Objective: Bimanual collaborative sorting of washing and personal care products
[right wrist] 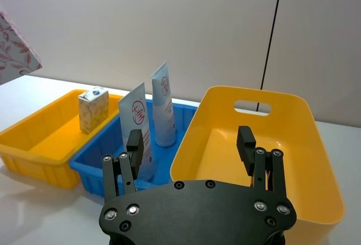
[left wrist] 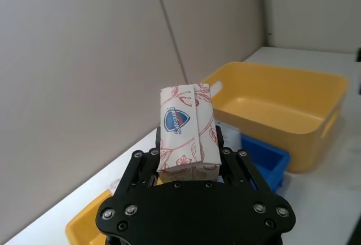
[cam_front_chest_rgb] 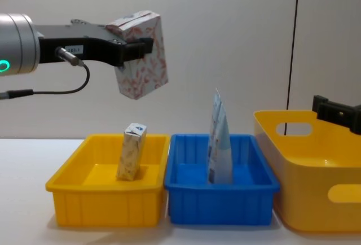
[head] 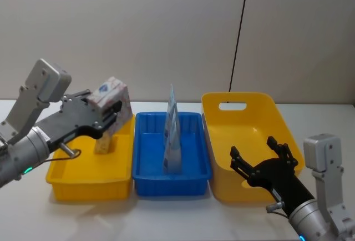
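Note:
My left gripper (head: 113,113) is shut on a white box with red-orange leaf print (head: 111,98) and holds it tilted in the air, high above the shallow yellow bin (cam_front_chest_rgb: 107,202). The left wrist view shows the box (left wrist: 186,129) standing between the fingers. A slim cream carton with a blue top mark (cam_front_chest_rgb: 131,152) stands in that yellow bin. Two tall whitish packs (right wrist: 135,129) (right wrist: 163,109) stand upright in the blue bin (head: 172,182). My right gripper (head: 252,146) is open and empty, hovering over the near part of the large yellow basket (head: 252,99).
The three containers stand in a row on the white table (head: 177,219): shallow yellow bin at the left, blue bin in the middle, large yellow basket (right wrist: 271,160) with a handle slot at the right. A plain wall rises close behind them.

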Available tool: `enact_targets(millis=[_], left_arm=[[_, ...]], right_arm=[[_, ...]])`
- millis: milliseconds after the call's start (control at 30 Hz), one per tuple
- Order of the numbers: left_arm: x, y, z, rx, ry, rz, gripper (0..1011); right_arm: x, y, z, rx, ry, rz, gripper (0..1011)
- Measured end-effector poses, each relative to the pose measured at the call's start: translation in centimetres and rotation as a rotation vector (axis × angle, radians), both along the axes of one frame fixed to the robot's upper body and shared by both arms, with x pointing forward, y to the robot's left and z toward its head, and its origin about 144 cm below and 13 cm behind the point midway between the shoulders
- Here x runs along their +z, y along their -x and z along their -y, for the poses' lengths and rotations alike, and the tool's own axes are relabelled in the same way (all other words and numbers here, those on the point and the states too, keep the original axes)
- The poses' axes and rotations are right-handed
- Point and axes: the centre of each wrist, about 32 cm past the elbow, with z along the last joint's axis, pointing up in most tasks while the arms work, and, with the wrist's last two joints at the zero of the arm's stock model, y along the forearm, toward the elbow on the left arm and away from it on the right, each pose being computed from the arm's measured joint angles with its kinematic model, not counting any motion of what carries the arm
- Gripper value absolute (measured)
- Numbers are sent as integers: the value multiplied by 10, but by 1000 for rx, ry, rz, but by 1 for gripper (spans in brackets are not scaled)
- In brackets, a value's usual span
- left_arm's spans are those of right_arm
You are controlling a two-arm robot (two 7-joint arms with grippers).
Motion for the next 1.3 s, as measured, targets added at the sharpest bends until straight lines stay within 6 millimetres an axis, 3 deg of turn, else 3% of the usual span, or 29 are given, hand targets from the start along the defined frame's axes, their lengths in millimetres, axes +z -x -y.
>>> enact_targets(millis=[800, 1300], left_arm=[[16, -4, -17, -394, -70, 2, 383], [8, -15, -5, -640, -95, -34, 383]], right_arm=[[0, 0, 0, 0, 0, 0, 1000], [0, 0, 0, 0, 0, 0, 1000]])
